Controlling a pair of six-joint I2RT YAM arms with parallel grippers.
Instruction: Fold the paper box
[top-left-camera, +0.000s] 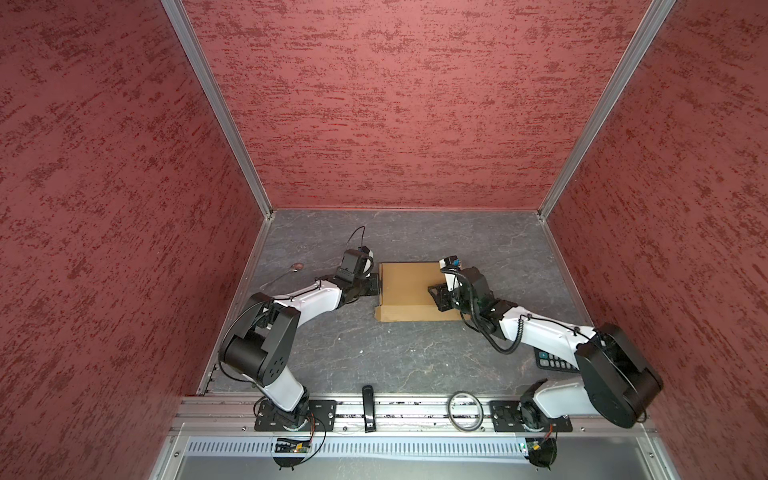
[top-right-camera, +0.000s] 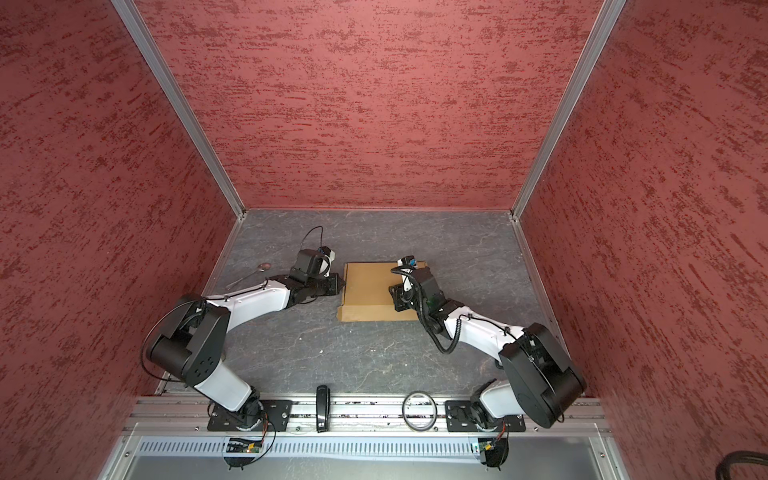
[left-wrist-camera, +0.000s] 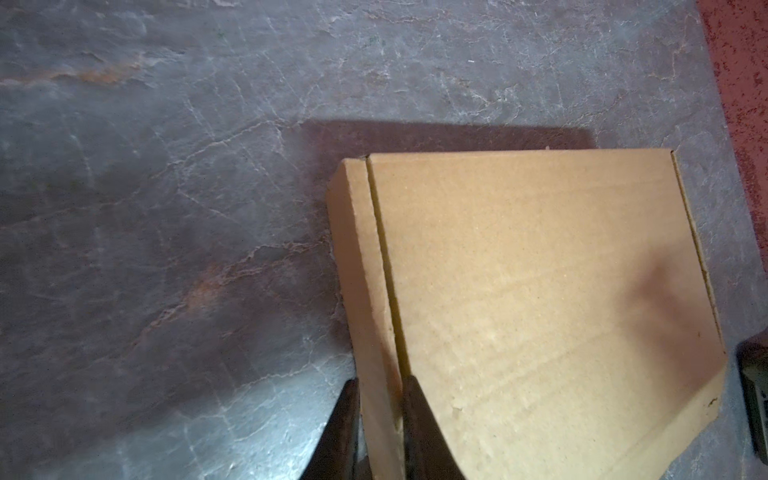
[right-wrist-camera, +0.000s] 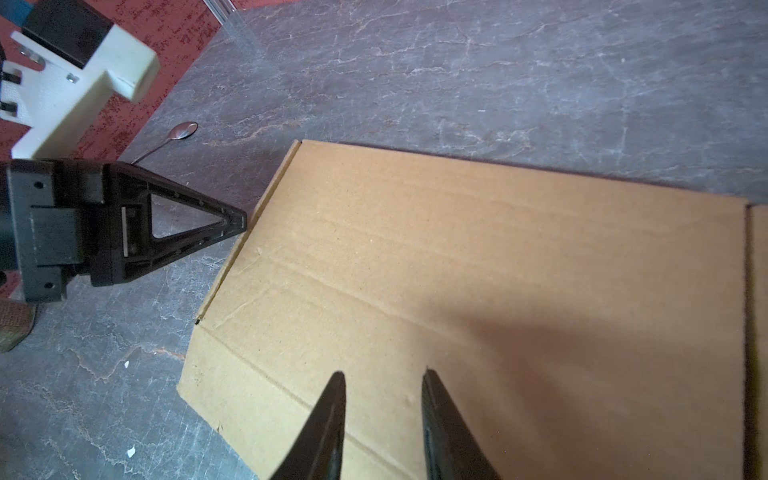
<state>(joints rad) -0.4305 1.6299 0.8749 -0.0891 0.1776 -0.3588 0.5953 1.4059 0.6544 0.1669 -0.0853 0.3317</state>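
Brown corrugated cardboard: the paper box (top-left-camera: 409, 291) lies flat on the grey tabletop (top-left-camera: 374, 361) with its lid down, well to the right of the metal spoon (top-left-camera: 296, 267) in both top views.

My left claw (left-wrist-camera: 380, 380) sits between the spoon and the box, at the box's spoon-side wall. Its fingers (left-wrist-camera: 419, 415) are narrow and straddle that wall strip, one outside it and one over the lid's edge. I cannot tell whether they actually pinch it.

My right claw (right-wrist-camera: 384, 374) is over the half of the lid away from the spoon. It is partly spread, with only bare cardboard between its tips, and holds nothing. Whether the tips touch the lid I cannot say.

The next move, I judge, turns on the creased flap (right-wrist-camera: 257, 395) along the box's edge nearer my arm bases. It looks untucked, sticking out from the lid's edge. Its long axis runs from the spoon side across to the side away from the spoon. My right claw is close above it and is the nearer one. My left claw would have to travel along the wall to reach the flap's spoon-side corner.
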